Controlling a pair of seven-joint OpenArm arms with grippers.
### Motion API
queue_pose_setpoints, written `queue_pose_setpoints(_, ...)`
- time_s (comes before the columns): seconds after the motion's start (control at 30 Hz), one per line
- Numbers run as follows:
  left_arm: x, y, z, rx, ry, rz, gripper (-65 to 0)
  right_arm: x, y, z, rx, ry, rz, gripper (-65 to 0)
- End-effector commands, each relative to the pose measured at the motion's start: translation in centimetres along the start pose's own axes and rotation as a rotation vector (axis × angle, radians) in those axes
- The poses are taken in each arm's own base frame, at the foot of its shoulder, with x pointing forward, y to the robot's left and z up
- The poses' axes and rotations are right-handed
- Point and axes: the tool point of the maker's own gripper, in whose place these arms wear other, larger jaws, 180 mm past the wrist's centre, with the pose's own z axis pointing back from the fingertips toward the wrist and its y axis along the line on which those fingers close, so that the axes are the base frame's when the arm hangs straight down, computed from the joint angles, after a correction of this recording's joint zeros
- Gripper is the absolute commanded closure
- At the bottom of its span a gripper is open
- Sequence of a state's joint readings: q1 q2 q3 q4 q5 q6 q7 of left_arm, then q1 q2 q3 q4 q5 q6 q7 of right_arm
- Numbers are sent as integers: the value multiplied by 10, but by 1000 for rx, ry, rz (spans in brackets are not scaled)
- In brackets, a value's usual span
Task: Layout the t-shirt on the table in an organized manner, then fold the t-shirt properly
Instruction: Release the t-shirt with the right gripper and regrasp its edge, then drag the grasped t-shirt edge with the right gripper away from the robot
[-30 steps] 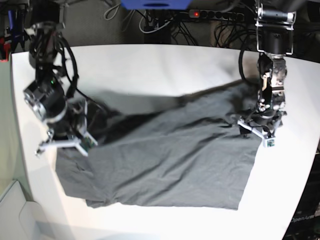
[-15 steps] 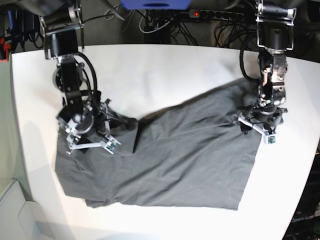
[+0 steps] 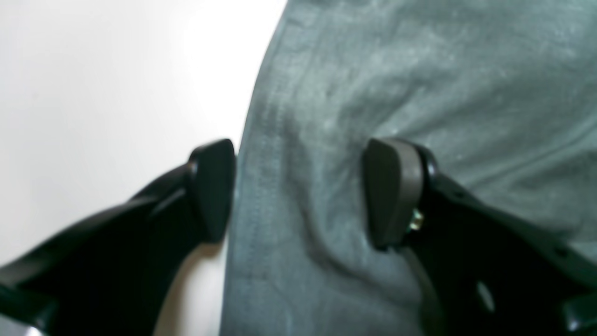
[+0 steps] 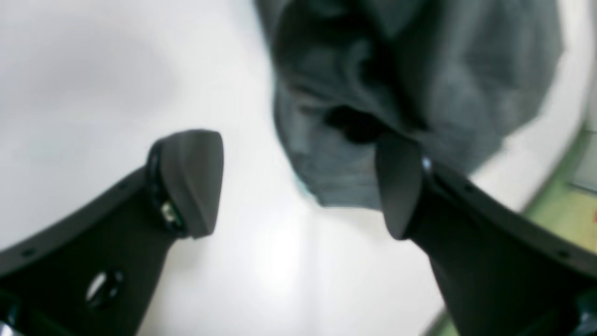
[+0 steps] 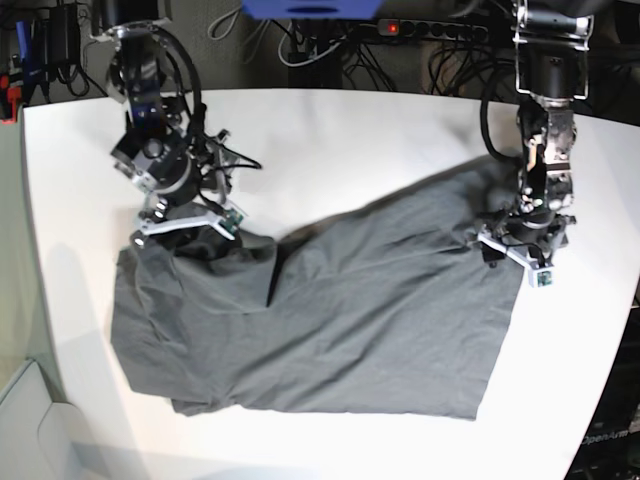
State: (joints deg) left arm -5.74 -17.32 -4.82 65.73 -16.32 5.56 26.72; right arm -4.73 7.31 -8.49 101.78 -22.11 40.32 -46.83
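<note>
Base view: cables (image 5: 330, 45) and a power strip (image 5: 430, 30) line the far edge beyond the table (image 5: 330, 130), bare around the shirt (image 5: 340, 320) lying mid-table. The right gripper (image 4: 298, 184) hangs spread, empty, above the shirt's bunched left corner. The left gripper (image 3: 298, 191) straddles the right hem, parted; whether gripping, unclear.

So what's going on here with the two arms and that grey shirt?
Two robot arms are spreading a dark grey t-shirt out on a white table. The shirt lies mostly flat but is rumpled along its far edge. The right gripper hangs just above the bunched far corner with its jaws wide apart and nothing between them. The left gripper sits low at the opposite far corner, jaws apart and straddling the shirt's stitched edge without pinching it. No fold has been made yet.
</note>
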Motion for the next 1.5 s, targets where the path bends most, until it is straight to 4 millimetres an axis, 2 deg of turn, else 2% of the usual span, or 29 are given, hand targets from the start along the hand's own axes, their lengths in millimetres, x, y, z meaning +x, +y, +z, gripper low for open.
queue_pose_setpoints(0.0, -17, 10, 1, 30, 79, -20, -423, 12, -13, 0, -28, -34, -4, -507)
queue_pose_setpoints(0.13, -17, 10, 1, 30, 79, -20, -423, 14, -16, -19, 1, -12, -28, -507)
queue_pose_setpoints(0.23, -16, 11, 1, 31, 79, -21, -423, 8, -29, -29, -4, 12, -71, -507)
queue_pose_setpoints(0.4, -17, 12, 1, 34, 79, -25, -423, -1, -38, -41, 6, 46, -126, -506)
queue_pose_setpoints(0.53, -17, 12, 1, 34, 79, -25, -423, -2, -32, -46, 26, 22, -133, -490)
queue_pose_setpoints(0.63, -17, 12, 1, 34, 79, -25, -423, -2, -19, -47, 46, -14, -135, -398)
queue_pose_setpoints(0.73, -17, 12, 1, 34, 79, -25, -423, -4, -15, -47, 52, -24, -131, -228)
queue_pose_setpoints(0.83, -17, 12, 1, 34, 79, -26, -423, -18, -25, -46, 33, 10, -104, -43)
queue_pose_setpoints(0.87, -17, 12, 1, 34, 79, -26, -423, -21, -29, -45, 23, 16, -96, 0)
queue_pose_setpoints(0.93, -17, 12, 1, 34, 79, -26, -423, -35, -43, -42, -8, 49, -64, 0)
queue_pose_setpoints(1.1, -17, 12, 1, 34, 79, -26, -423, -44, -92, -32, -111, 83, -3, 0)
queue_pose_setpoints(1.23, -17, 12, 1, 34, 79, -25, -423, -28, -140, -21, -204, 56, 16, 0)
queue_pose_setpoints(1.37, -27, 14, 3, 36, 96, -30, -423, 6, -188, -5, -299, -9, 16, 0)
queue_pose_setpoints(1.47, -27, 12, 8, 29, 86, -38, -423, 35, -215, 6, -352, -64, 12, 0)
